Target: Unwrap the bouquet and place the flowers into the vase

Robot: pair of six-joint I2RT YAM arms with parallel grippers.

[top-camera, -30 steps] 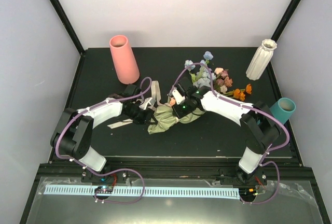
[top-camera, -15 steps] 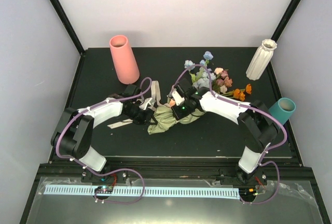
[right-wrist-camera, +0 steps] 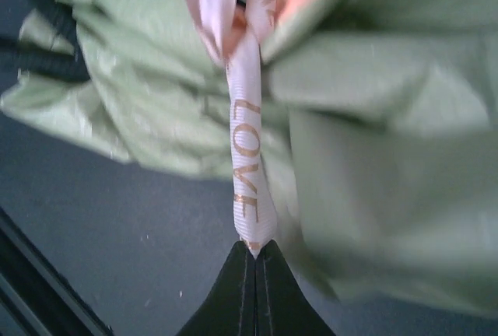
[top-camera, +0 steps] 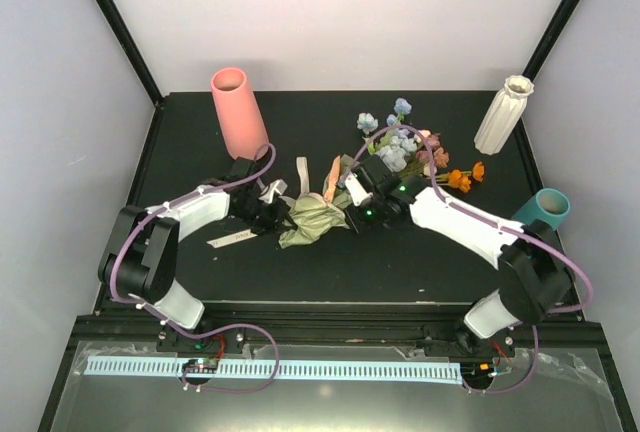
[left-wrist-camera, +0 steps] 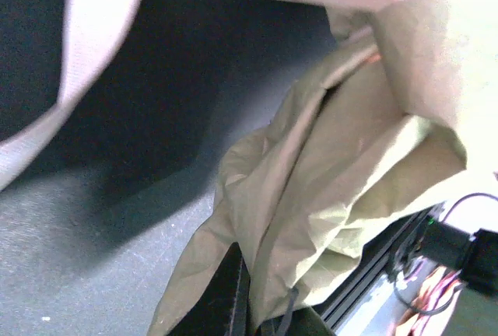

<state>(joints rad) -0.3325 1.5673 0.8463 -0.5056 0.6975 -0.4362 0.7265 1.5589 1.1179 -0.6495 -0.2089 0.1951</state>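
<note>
Right wrist view: the right claw (right-wrist-camera: pixel 255 250) is pinched tight on a pale ribbon (right-wrist-camera: pixel 247 184) (gold LOVE lettering) running across the olive paper (right-wrist-camera: pixel 373 157). The left claw (left-wrist-camera: pixel 255 305) is clamped on that paper's edge. The bouquet (top-camera: pixel 318 220) lies mid-tabletop (top-camera: pixel 400 262), its flowers (top-camera: pixel 400 144) toward the far edge. The white vase (top-camera: pixel 503 112) stands at the far right corner.

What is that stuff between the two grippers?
Crumpled olive-green wrapping paper with a pale ribbon printed LOVE, lying between the left gripper and right gripper; the overhead view shows it.
</note>
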